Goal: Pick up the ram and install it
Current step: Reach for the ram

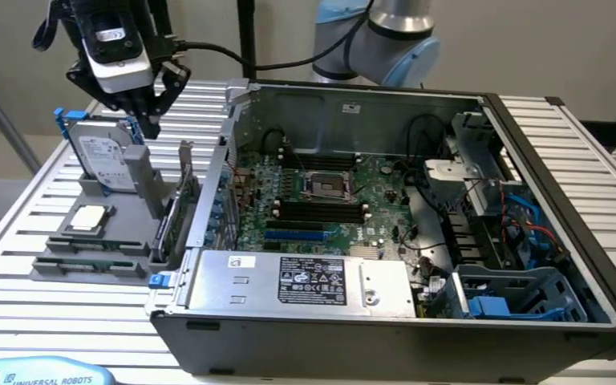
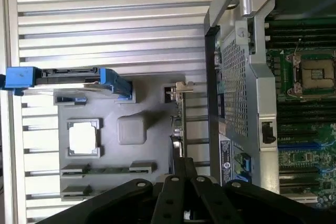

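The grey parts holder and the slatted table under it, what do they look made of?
The parts holder looks like matte grey plastic, perhaps printed: dull, uniform, with moulded pockets. The table looks like bare aluminium, likely extruded: pale silvery slats with a soft sheen.

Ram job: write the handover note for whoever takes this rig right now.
Gripper: shut, holding nothing, hovering over the gray holder tray near the hard drive.
Ram: lying in the tray beside the CPU, untouched.
Memory slots: look empty.
Done: nothing that shows.
Left: the pick-up and the install.
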Controlling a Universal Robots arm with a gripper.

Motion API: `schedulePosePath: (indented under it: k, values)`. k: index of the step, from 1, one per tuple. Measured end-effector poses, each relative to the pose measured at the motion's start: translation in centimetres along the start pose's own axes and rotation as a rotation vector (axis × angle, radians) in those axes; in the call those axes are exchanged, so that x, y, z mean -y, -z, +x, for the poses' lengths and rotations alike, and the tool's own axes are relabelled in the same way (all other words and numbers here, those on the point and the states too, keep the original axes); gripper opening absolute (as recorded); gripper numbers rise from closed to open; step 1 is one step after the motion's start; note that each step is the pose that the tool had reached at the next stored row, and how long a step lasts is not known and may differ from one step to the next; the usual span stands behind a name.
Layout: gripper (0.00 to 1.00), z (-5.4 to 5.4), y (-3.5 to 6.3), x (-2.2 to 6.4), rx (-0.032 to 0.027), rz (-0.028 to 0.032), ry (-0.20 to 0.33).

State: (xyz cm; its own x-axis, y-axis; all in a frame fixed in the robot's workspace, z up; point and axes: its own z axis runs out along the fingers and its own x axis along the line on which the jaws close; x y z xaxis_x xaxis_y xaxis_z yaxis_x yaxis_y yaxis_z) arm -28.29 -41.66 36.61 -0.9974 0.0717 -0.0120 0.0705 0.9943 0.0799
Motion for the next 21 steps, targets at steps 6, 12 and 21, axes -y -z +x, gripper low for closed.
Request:
schedulePosePath:
  k: [6, 12, 21]
  values:
    - [0.11, 2.7, -0.58, 0.56, -0.0012, 0.0014, 0.0]
    - [0.11, 5.3, -1.13, 1.14, -0.0023, 0.0029, 0.0]
    - [0.11, 8.0, -1.76, 2.41, -0.0079, 0.0059, -0.001]
